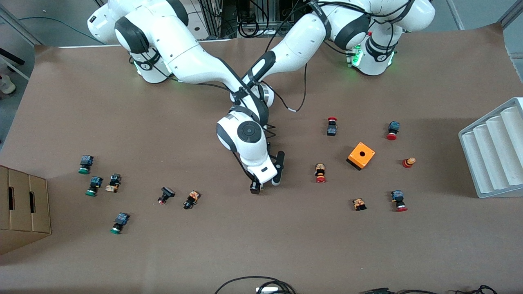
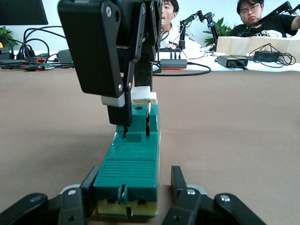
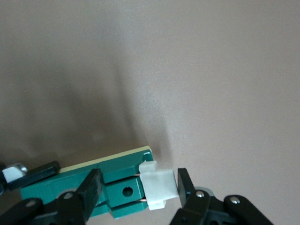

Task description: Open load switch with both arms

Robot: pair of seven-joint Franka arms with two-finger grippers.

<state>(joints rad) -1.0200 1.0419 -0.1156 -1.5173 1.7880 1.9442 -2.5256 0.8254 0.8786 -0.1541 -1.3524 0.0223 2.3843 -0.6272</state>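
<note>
The load switch (image 2: 129, 164) is a narrow green block on a cream base, lying flat mid-table. In the front view it is almost hidden under the right arm's hand. Its white piece (image 3: 158, 185) sits at the end nearer the front camera, with thin copper pins showing between it and the green body (image 3: 117, 164). My left gripper (image 2: 135, 176) lies low around the other end. One finger touches the block's side and the other stands a little apart. My right gripper (image 3: 138, 180) comes down from above (image 1: 258, 188), part open lengthwise over the white piece and the raised green part beside it.
An orange box with a hole (image 1: 361, 155) and red-capped push-buttons (image 1: 320, 173) lie toward the left arm's end. Green-capped push-buttons (image 1: 93, 185) and a cardboard box (image 1: 22, 208) are toward the right arm's end. A grey ribbed tray (image 1: 494, 151) stands at the table's edge.
</note>
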